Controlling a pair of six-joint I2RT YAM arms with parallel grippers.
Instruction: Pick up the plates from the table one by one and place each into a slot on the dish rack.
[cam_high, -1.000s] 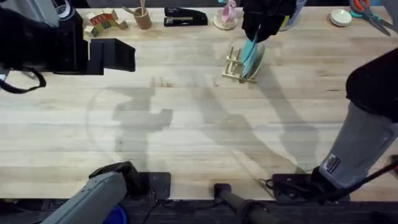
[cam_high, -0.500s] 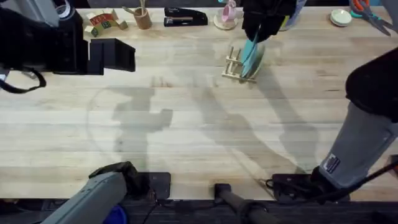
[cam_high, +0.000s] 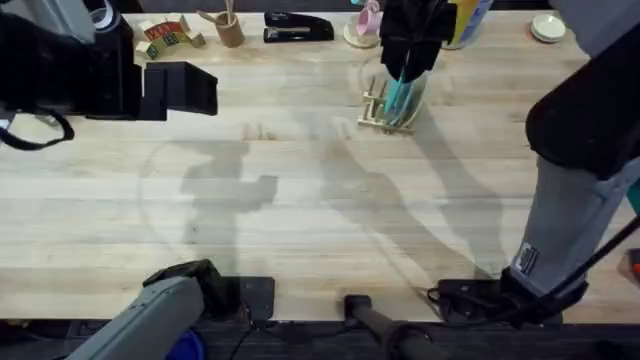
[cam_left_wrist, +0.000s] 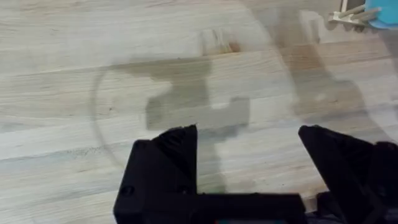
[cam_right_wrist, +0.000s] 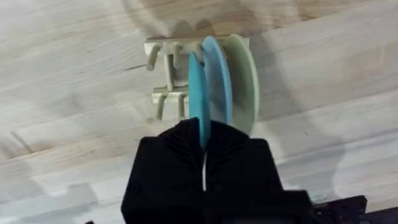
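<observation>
Turquoise plate (cam_right_wrist: 198, 93), pinched edge-on by the right gripper (cam_right_wrist: 204, 144), stands in the rack (cam_right_wrist: 165, 74) beside two paler plates (cam_right_wrist: 231, 74), while the left gripper (cam_left_wrist: 249, 143) hangs wide open.

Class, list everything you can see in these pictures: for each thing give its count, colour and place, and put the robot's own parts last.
plates: three, turquoise, pale blue, cream, upright in the rack
dish rack: one, pale wood, far centre-right of the table
table: one, light wood
stapler: one, black, far edge
cup with sticks: one, brown, far edge
toy blocks: a few, coloured, far left
right gripper: black, shut on the turquoise plate
left gripper: black, open above bare table
</observation>
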